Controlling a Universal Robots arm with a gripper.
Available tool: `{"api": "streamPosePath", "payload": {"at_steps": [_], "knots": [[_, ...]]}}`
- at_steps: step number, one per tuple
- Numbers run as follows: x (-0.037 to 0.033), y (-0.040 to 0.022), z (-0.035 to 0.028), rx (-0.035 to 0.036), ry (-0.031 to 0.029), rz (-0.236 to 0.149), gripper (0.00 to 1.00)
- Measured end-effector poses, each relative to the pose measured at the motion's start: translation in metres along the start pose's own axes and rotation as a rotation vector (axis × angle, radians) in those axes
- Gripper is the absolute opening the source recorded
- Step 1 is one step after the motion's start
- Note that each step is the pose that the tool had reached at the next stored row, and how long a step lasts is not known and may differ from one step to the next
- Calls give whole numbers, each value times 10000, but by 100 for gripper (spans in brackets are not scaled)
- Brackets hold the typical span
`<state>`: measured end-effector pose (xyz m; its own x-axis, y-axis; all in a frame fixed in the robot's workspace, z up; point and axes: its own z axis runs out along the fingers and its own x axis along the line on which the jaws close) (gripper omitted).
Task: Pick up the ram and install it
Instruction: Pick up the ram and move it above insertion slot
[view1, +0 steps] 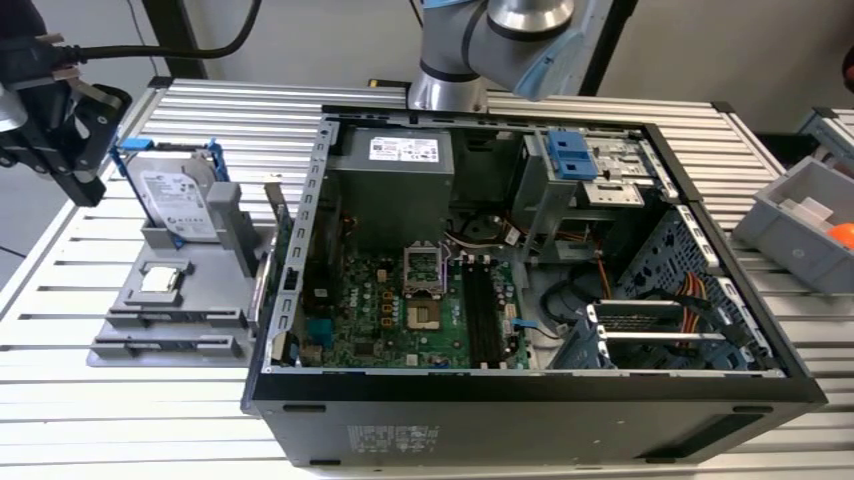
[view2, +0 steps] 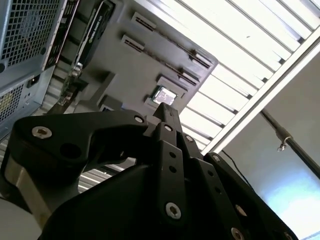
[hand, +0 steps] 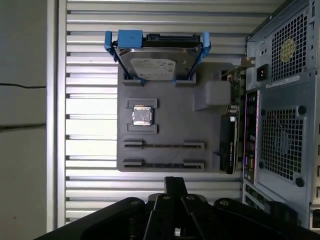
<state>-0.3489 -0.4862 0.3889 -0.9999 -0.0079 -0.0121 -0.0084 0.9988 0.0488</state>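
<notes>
Two thin dark sticks lie edge-on in the grey holder (hand: 210, 155). They are the ram (hand: 164, 144) and a second ram stick (hand: 164, 164) beside it, each held between small end blocks. My black gripper (hand: 175, 183) hangs well above that end of the holder, shut with nothing between the fingers. In the exterior view the gripper (view1: 86, 188) is at the far left, beside the hard drive. In the second wrist view the gripper (view2: 165, 113) has its tips pressed together. The black motherboard slots (view1: 483, 310) lie inside the open computer case (view1: 534, 390).
The holder also carries a silver hard drive in a blue frame (hand: 156, 61), a small square processor chip (hand: 142, 116) and an upright expansion card (hand: 227, 145). The case's rear panel (hand: 280, 125) stands right next to the holder. A grey bin (view1: 807, 215) sits at the exterior view's right.
</notes>
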Motion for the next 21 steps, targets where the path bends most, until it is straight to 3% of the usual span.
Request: {"api": "streamPosePath", "payload": {"at_steps": [21], "knots": [[0, 0, 1, -26, 102, -2107, 0]]}}
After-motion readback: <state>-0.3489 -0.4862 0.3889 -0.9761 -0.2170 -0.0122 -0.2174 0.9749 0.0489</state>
